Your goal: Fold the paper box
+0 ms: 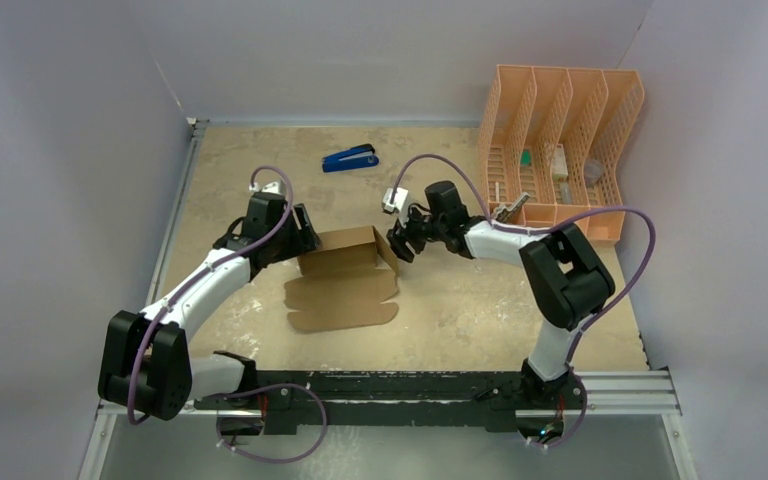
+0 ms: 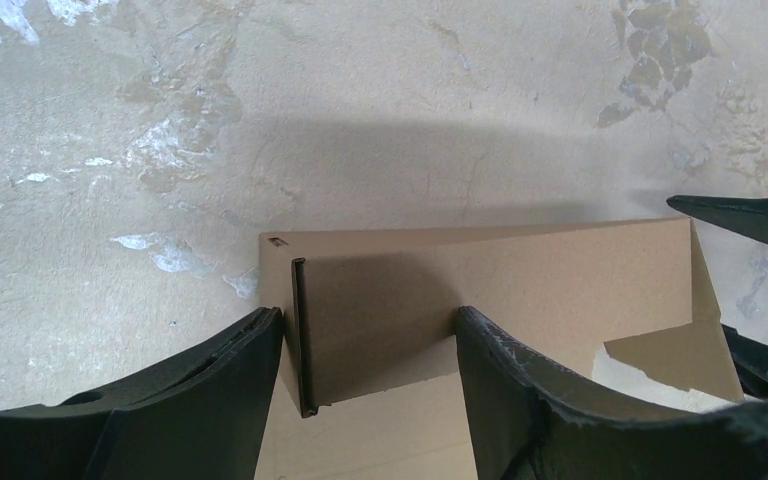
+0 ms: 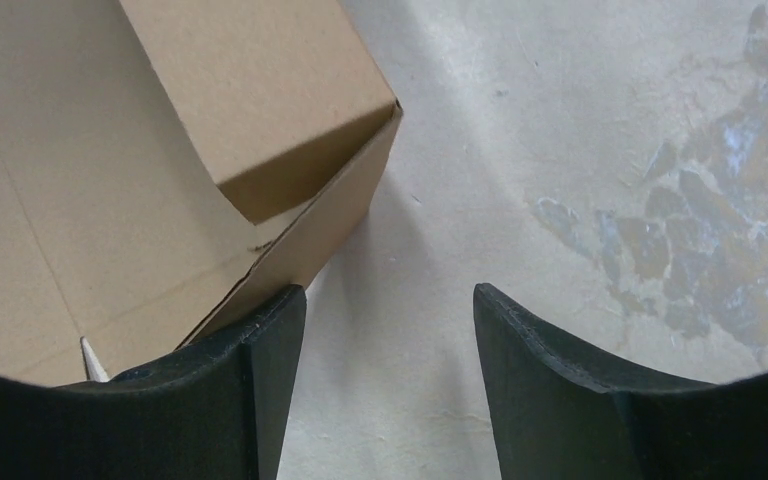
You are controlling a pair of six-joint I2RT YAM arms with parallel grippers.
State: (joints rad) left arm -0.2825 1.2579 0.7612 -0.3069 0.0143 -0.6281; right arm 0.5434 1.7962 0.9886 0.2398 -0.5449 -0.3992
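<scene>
Paper box (image 1: 345, 270) at centre of counter (image 1: 460, 310), half folded: flat flaps nearest, raised walls behind. Left fingers (image 2: 210, 390) apart, straddling its left wall. Right fingers (image 3: 230, 390) apart, just beside its right corner. Blue stapler (image 1: 349, 158) farther back; orange file organizer (image 1: 560, 140) upper right.

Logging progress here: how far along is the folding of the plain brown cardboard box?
Done: the far half of the plain brown cardboard box stands up as walls. In hand: the left gripper is open astride one end wall; the right gripper is open beside the opposite corner, holding nothing. Left: the flat flap with rounded tabs lies on the table, not yet folded over.
</scene>
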